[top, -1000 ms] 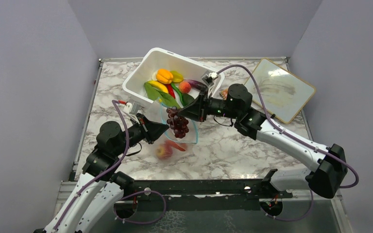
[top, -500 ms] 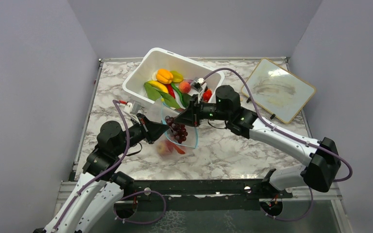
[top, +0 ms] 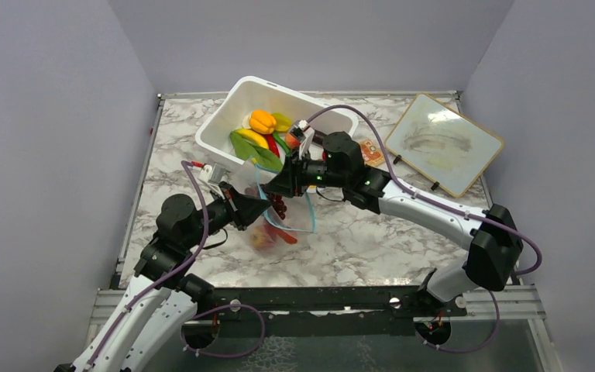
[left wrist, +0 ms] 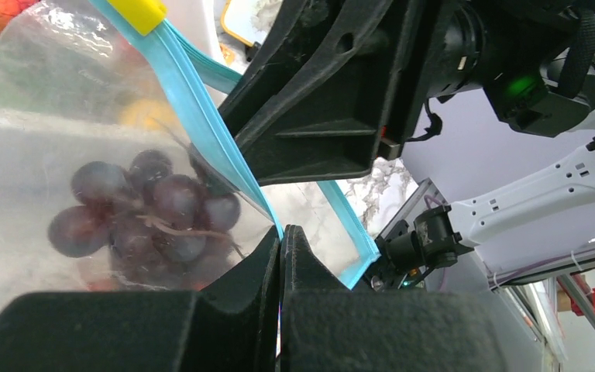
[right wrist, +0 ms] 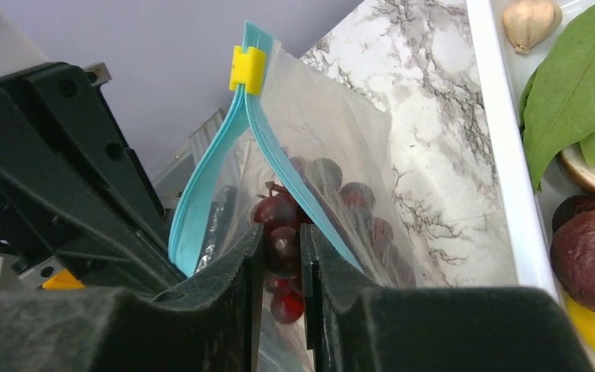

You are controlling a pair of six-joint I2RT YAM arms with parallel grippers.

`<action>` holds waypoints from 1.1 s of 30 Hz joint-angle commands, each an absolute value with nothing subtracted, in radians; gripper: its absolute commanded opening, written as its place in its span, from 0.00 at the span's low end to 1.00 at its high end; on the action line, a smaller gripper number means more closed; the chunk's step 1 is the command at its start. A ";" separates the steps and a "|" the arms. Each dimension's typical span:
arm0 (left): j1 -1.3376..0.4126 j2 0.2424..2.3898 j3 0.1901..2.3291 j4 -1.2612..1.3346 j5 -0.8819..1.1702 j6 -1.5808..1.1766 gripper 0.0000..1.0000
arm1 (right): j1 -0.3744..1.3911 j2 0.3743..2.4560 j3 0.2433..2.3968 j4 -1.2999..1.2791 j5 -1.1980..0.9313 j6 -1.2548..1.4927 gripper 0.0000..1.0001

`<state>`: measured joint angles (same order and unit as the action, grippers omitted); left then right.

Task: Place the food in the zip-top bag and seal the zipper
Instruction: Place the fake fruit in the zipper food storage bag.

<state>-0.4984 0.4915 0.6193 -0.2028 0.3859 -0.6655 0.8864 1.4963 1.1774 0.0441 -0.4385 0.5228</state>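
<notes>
The clear zip-top bag stands with its mouth open, and my left gripper is shut on its near edge at the light blue zipper. A yellow slider sits at the zipper's far end. My right gripper reaches into the mouth, jaws narrowly apart and opening around one grape of the purple grapes, which hang inside the bag. A reddish fruit and a carrot lie at the bag's bottom. More food, such as an orange pepper, fills the white tub.
The tub's rim runs just behind the bag, holding a garlic bulb, green leaves and a dark round piece. An orange packet and a framed board lie at the back right.
My right gripper has moved left and down, carrying the grapes from above the bag into its mouth. My left gripper has kept its hold on the bag's edge.
</notes>
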 commanded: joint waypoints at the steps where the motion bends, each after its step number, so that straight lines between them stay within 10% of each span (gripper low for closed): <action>1: -0.494 0.476 0.614 -0.163 0.419 -0.668 0.00 | 0.897 1.508 1.230 0.042 -0.414 0.529 0.29; 13: -0.494 0.483 0.607 -0.170 0.392 -0.640 0.00 | 0.897 1.354 1.292 -0.147 -0.323 0.361 0.57; 33: -0.494 0.485 0.632 -0.299 0.279 -0.411 0.00 | 0.870 1.480 1.486 -0.295 0.067 0.052 0.59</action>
